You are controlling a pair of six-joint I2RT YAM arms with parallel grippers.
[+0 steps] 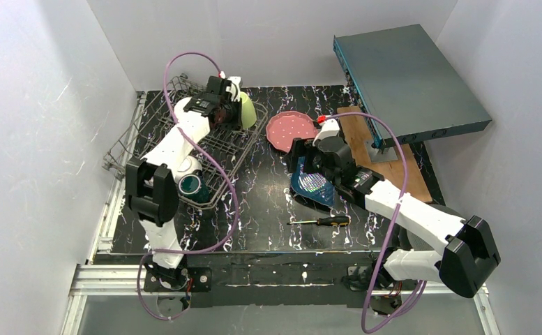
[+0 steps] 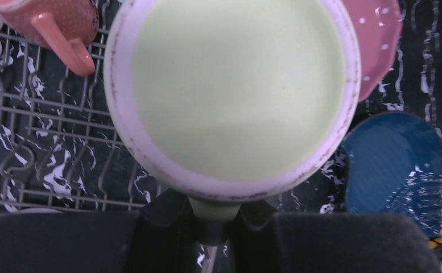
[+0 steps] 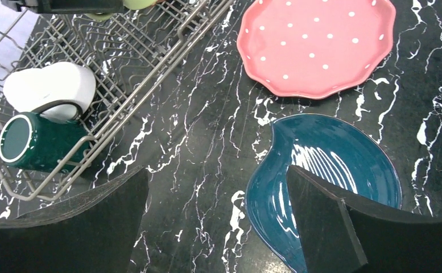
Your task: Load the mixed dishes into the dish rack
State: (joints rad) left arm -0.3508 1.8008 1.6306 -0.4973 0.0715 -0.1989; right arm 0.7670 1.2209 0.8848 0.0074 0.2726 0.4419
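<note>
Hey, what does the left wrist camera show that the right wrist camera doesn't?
Only the left wrist view: the open mouth of the yellow-green mug up close, its handle in the left tool, plus the small salmon cup over the dish rack wires. Only the right wrist view: the white bowl and green-inside cup lying in a corner of the rack. Both: the pink dotted plate and blue leaf-shaped plate on the table beside the rack.

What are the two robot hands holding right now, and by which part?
The left gripper holds the yellow-green mug by a green bit below its rim, probably the handle. The right gripper is open above the blue plate, holding nothing.
</note>
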